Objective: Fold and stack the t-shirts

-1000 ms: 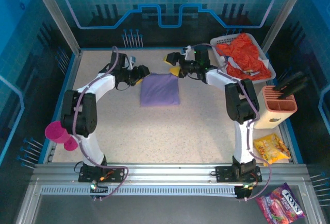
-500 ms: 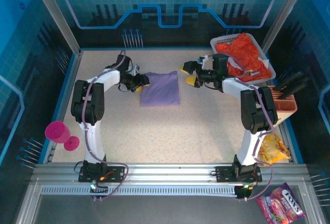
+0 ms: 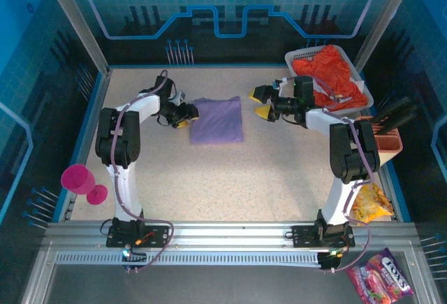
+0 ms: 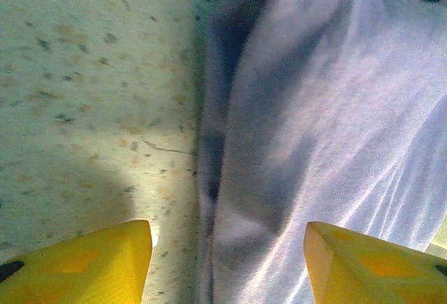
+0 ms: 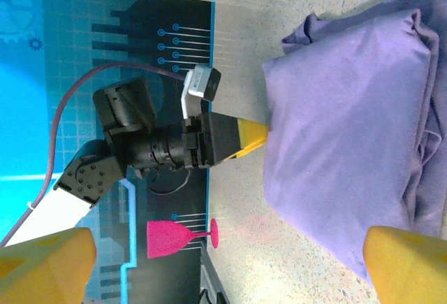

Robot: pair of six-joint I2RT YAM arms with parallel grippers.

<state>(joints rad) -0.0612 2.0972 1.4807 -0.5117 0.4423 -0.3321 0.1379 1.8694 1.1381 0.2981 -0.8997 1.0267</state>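
The lavender-purple t-shirt [image 3: 217, 119] lies folded into a rectangle at the middle back of the table. My left gripper [image 3: 184, 114] sits low at its left edge. In the left wrist view the yellow fingertips [image 4: 91, 269] stand apart astride that edge of the purple t-shirt [image 4: 328, 129], one over the table and one over cloth, pinching nothing. My right gripper [image 3: 263, 103] hovers open to the right of the shirt, holding nothing. The right wrist view looks across the purple t-shirt [image 5: 349, 129] to the left gripper [image 5: 241, 136]. The orange-red t-shirt [image 3: 334, 75] lies crumpled in the white basket [image 3: 299, 55].
A pink goblet [image 3: 82, 180] stands at the table's left edge. An orange holder with black utensils [image 3: 380, 143] stands at the right, below the basket. A yellow snack bag [image 3: 369, 201] lies near the right arm's base, and another bag [image 3: 380, 281] off the front.
The right gripper drew back to the right, away from the purple shirt and toward the basket. The left gripper came down a little along the shirt's left edge.
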